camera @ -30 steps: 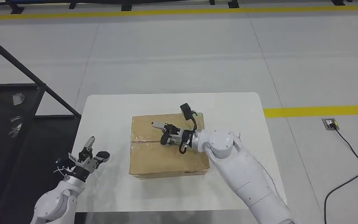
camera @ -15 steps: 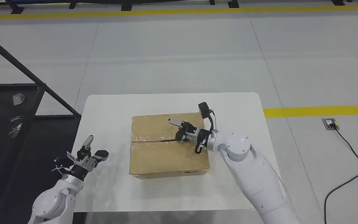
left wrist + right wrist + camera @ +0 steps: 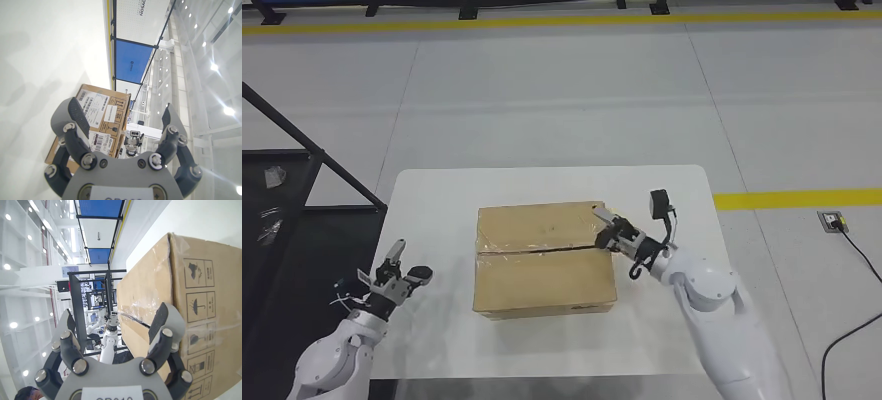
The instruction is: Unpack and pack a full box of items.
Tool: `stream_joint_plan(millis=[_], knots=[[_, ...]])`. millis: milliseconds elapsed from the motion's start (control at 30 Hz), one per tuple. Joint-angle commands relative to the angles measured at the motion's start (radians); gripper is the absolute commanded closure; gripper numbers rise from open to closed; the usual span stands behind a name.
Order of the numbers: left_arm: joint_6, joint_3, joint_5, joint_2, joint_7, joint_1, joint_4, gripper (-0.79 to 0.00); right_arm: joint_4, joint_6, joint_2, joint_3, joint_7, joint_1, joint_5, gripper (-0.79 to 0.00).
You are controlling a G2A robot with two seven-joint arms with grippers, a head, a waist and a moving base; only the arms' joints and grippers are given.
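Note:
A closed brown cardboard box (image 3: 542, 260) sits in the middle of the white table (image 3: 442, 200), its top flaps taped along a centre seam (image 3: 542, 249). My right gripper (image 3: 610, 233) is open at the box's right edge, level with the seam's end, with nothing between its fingers. In the right wrist view the box (image 3: 198, 306) is close, and the seam is slit open near one fingertip (image 3: 159, 321). My left gripper (image 3: 397, 268) stands open near the middle of the table's left edge, apart from the box (image 3: 100, 121) and holding nothing.
A black metal frame (image 3: 282, 150) stands off the table's left side. Bare table surface lies all around the box. A yellow floor line (image 3: 802, 198) runs on the right.
My right gripper has drawn back rightward along the top seam, from the box's middle to its right edge. The left gripper has shifted slightly leftward.

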Motion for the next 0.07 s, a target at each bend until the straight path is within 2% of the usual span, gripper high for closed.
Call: stream_joint_plan(millis=[0, 33], knots=[[0.001, -0.007, -0.004, 0.002, -0.003, -0.002, -0.002, -0.785, -0.044, -0.059, 0.005, 0.030, -0.007, -0.042, 0.036, -0.785], [0.001, -0.011, -0.007, 0.003, -0.005, -0.002, -0.002, -0.785, -0.064, -0.090, 0.007, 0.045, -0.006, -0.062, 0.054, -0.785]])
